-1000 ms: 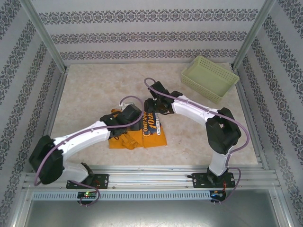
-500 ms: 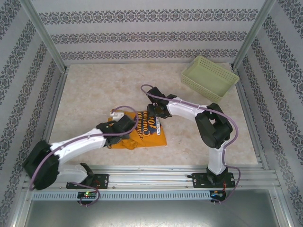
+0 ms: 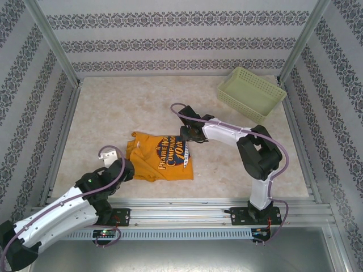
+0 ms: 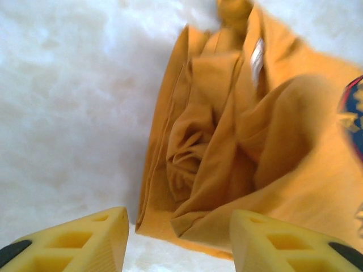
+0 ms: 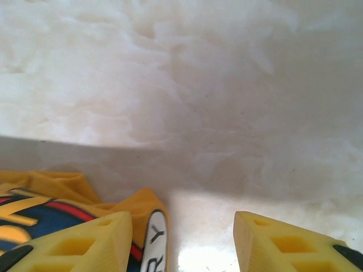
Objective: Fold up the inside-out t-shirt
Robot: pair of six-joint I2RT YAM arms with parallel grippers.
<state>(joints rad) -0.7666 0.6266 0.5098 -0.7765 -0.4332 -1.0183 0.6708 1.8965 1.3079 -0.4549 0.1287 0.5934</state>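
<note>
Outside the basket (image 3: 250, 92), the t-shirt (image 3: 161, 164) lies crumpled.

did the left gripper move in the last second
Yes. The left gripper has pulled back toward the near rail and leftward, from over the t-shirt to its left edge, jaws open.

Pale green lattice basket (image 3: 251, 93), upright and open side up, sits well apart from the right gripper (image 3: 183, 136), beyond it and off to its right, near the far right frame post (image 3: 299, 42). Marbled beige tabletop (image 3: 113, 107) spreads beyond and to the left of the left gripper (image 3: 127, 170); close under the right gripper it reads mottled white with a shadow band across it. Banded floral wallpaper (image 3: 170, 42) closes the far side and both flanks, and an aluminium rail (image 3: 187, 212) runs behind both tools along the near edge.
</note>
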